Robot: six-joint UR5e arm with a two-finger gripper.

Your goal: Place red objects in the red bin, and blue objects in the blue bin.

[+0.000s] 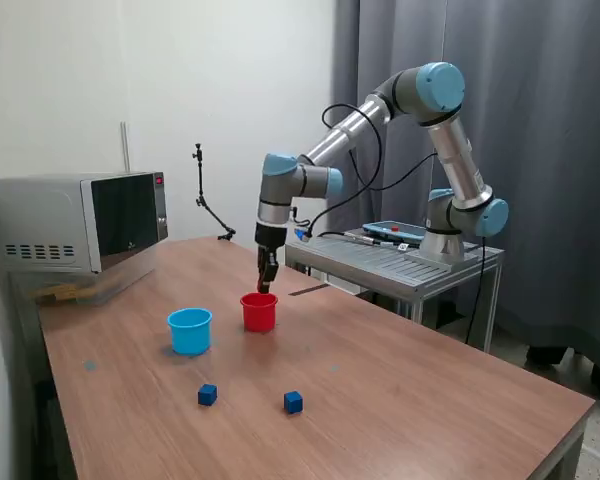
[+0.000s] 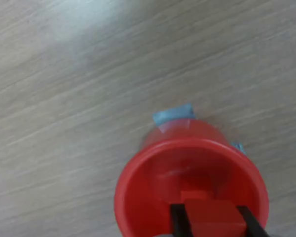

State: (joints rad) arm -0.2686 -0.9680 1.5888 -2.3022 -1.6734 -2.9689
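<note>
Nearby: blue bin (image 1: 189,330), two blue cubes (image 1: 208,395), microwave (image 1: 75,221).

This looks like a robot lab. A big grey and light blue robot arm (image 1: 420,120) is fixed to a metal stand (image 1: 400,262) beside a long brown wooden table (image 1: 400,390). Grey curtains (image 1: 540,150) hang behind, and a silver microwave oven (image 1: 75,222) sits near the plain white wall (image 1: 130,70).

No text, label, brand, number or sign can be read in either view; only a small pale mark is seen low on the microwave (image 1: 78,222) door, and it is too small to be made out.
</note>
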